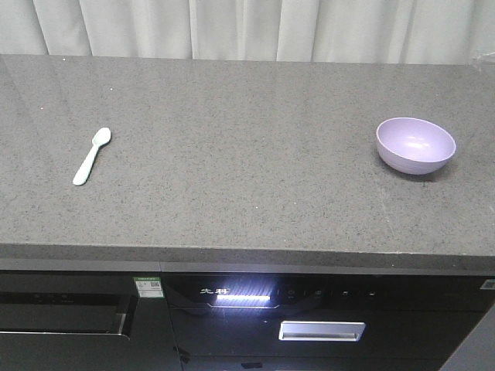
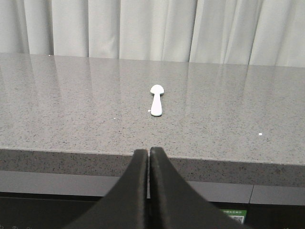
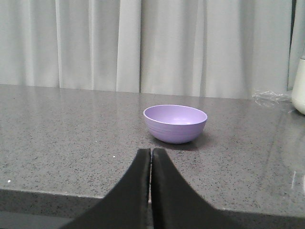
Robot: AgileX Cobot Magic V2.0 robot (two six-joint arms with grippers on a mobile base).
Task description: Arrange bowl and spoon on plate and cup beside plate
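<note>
1. Exterior front-facing: shows the spoon (image 1: 92, 156) lying flat at the left of the bench (image 1: 247, 193), scoop end farther from the front edge, and the bowl (image 1: 415, 144) upright at the far right, well apart from it. Shows no plate and no cup in any view, so nothing looks arranged yet.
2. Left wrist-mounted: looks straight down the spoon's length from short of the bench edge, with the left fingers (image 2: 143, 162) pressed together and holding nothing.
3. Right wrist-mounted: faces the bowl head-on, likewise from off the bench edge, with the right fingers (image 3: 144, 162) closed tip to tip and empty.
4. Most likely slip: going in without spreading the fingers first. Would shove the spoon across the smooth stone, or nudge the bowl, rather than grip either.
5. With the spoon: so thin and low that fingertips may scrape the bench and flick it aside, or catch only the handle's edge and drop it mid-carry.
6. With the bowl: probably offers only a rim pinch. Being light plastic, may tilt or swing if taken too shallow.
7. With no plate in sight: risks setting both down at a guessed spot.
8. Worth watching on the right: a white object (image 3: 300, 86) and crinkled clear plastic (image 3: 271, 98) beyond the bowl, within reach of a wide swing.
</note>
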